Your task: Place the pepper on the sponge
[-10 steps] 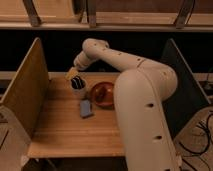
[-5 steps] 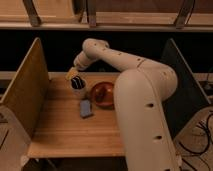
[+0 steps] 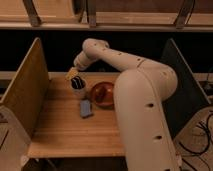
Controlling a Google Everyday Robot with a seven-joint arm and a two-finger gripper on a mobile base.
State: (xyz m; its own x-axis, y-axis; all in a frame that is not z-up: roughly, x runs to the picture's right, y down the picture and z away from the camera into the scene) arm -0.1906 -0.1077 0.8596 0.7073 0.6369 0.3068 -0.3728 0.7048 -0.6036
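The blue-grey sponge [image 3: 86, 108] lies flat on the wooden table, just in front of a white cup with dark utensils [image 3: 78, 87]. A darker reddish rounded shape, which looks like the pepper [image 3: 99, 93], sits inside the round orange bowl [image 3: 109, 98] to the sponge's right. My gripper [image 3: 72, 74] hangs at the end of the white arm, just above and behind the cup, to the upper left of the bowl. It is well apart from the sponge.
The wooden table [image 3: 65, 132] has upright side panels, a tan one on the left [image 3: 25, 92] and a dark one on the right [image 3: 182, 80]. My arm's bulky white body [image 3: 142, 110] covers the table's right part. Cables lie on the floor at the right.
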